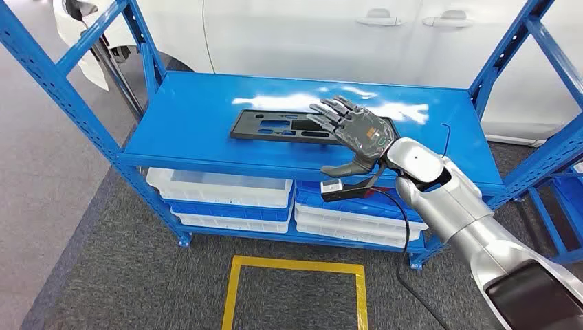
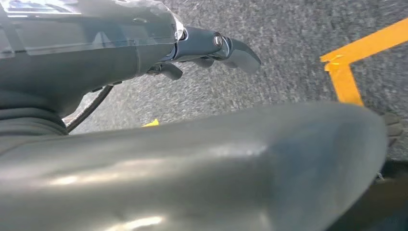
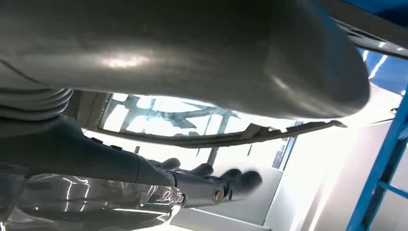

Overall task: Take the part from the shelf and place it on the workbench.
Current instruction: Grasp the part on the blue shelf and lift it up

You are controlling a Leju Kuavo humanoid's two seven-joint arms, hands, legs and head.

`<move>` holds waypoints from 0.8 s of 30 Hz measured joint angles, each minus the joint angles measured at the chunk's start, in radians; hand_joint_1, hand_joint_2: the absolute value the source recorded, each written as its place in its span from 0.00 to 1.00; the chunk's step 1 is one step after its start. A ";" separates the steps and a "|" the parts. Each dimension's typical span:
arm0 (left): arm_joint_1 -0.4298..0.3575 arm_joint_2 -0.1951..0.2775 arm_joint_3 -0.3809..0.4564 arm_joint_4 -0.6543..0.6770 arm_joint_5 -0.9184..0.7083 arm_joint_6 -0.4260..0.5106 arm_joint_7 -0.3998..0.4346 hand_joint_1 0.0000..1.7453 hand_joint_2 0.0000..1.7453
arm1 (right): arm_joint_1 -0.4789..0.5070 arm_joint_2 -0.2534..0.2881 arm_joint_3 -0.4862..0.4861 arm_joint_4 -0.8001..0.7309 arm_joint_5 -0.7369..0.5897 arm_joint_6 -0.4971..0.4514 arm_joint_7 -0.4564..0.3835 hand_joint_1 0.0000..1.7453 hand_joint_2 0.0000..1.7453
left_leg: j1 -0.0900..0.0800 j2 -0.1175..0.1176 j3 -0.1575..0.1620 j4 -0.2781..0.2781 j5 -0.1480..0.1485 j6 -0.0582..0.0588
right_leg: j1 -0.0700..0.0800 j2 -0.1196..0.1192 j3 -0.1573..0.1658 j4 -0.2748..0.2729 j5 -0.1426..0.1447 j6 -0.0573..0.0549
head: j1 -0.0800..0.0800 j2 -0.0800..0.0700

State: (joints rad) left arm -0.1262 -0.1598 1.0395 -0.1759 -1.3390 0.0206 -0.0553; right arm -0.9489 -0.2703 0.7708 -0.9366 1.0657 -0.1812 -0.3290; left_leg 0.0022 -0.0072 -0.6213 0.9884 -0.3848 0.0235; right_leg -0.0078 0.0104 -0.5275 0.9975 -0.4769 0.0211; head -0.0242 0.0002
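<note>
Lying on shelf (image 1: 206,124), part (image 1: 275,127) under spread right robot hand (image 1: 354,130)

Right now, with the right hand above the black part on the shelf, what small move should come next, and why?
Probably lower the right hand and curl its fingers around the near edge of the black part. The hand is spread over the part's right end and grips nothing, while the part lies flat on the blue shelf.
</note>
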 joint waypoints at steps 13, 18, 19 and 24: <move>-0.001 -0.005 0.000 0.000 0.006 0.003 -0.018 0.00 0.00 | -0.043 0.014 0.032 0.071 -0.037 0.000 -0.011 0.00 0.00 | -0.003 -0.009 0.061 0.009 -0.062 0.003 | 0.006 -0.006 -0.119 0.006 0.090 -0.011 | 0.001 0.000; 0.000 -0.004 0.000 -0.001 0.010 -0.001 -0.022 0.00 0.00 | -0.046 0.013 0.040 0.073 -0.051 0.006 -0.007 0.00 0.00 | -0.003 -0.005 0.044 0.072 -0.099 -0.022 | -0.001 -0.008 -0.094 -0.014 0.090 -0.031 | 0.000 0.000; 0.000 -0.003 0.000 -0.001 0.010 -0.001 -0.022 0.00 0.00 | -0.047 0.013 0.041 0.074 -0.053 0.007 -0.006 0.00 0.00 | 0.000 -0.003 0.018 0.127 -0.129 -0.026 | -0.001 -0.008 -0.090 -0.016 0.088 -0.034 | 0.000 0.000; 0.004 -0.003 0.000 -0.001 0.010 -0.003 -0.022 0.00 0.00 | -0.041 0.014 0.056 0.085 -0.057 0.008 -0.003 0.00 0.00 | 0.011 0.000 -0.073 0.261 -0.157 -0.043 | -0.003 -0.008 -0.085 -0.013 0.082 -0.034 | 0.001 0.000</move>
State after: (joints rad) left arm -0.1220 -0.1631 1.0395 -0.1766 -1.3293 0.0175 -0.0769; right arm -0.9896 -0.2566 0.8271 -0.8519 1.0089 -0.1737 -0.3319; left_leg 0.0136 -0.0074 -0.6946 1.2489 -0.5421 -0.0192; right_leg -0.0104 0.0028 -0.6126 0.9841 -0.3953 -0.0128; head -0.0237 0.0000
